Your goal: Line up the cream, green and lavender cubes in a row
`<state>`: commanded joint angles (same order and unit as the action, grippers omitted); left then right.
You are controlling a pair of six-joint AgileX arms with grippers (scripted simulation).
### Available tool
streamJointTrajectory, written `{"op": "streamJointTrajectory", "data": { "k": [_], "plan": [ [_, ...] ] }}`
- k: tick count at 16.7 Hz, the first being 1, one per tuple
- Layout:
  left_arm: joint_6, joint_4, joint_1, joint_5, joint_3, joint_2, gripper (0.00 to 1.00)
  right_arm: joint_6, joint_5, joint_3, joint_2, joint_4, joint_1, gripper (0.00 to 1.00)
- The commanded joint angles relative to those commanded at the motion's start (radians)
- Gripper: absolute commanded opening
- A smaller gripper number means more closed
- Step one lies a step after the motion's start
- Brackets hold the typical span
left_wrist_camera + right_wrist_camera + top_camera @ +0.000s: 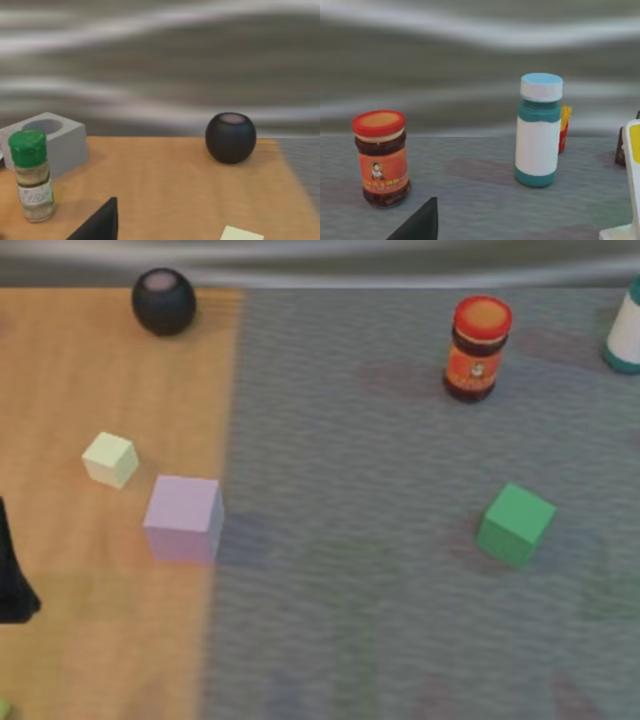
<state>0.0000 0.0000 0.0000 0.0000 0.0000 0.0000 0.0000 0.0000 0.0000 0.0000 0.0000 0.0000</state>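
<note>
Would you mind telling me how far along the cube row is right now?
Barely begun. The cream cube and lavender cube sit close together on the table's left, apart and not aligned. The green cube lies far off on the right. No cube is in hand; only the left arm shows, at the top view's left edge. All the lining up remains.

Little of my AgileX rig showed. My left arm [14,575] appeared in the top view only as a matte black, tapering shape at the left edge. Each wrist view caught one plain black wedge of its own gripper, unmarked, with no cables or screws visible.
</note>
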Motion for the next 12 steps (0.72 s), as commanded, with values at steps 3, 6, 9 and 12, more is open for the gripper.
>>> {"op": "streamJointTrajectory", "data": {
  "k": [3, 6, 9, 12],
  "plan": [
    [0.001, -0.005, 0.000, -0.001, 0.010, 0.010, 1.00, 0.000, 0.000, 0.000, 0.000, 0.000, 0.000, 1.00],
    [0.016, -0.060, 0.001, -0.006, 0.102, 0.104, 1.00, 0.000, 0.000, 0.000, 0.000, 0.000, 0.000, 1.00],
    [0.046, -0.168, -0.006, -0.009, 0.275, 0.293, 1.00, 0.000, 0.000, 0.000, 0.000, 0.000, 0.000, 1.00],
    [0.087, -0.319, -0.019, -0.007, 0.508, 0.564, 1.00, 0.000, 0.000, 0.000, 0.000, 0.000, 0.000, 1.00]
  ]
}}
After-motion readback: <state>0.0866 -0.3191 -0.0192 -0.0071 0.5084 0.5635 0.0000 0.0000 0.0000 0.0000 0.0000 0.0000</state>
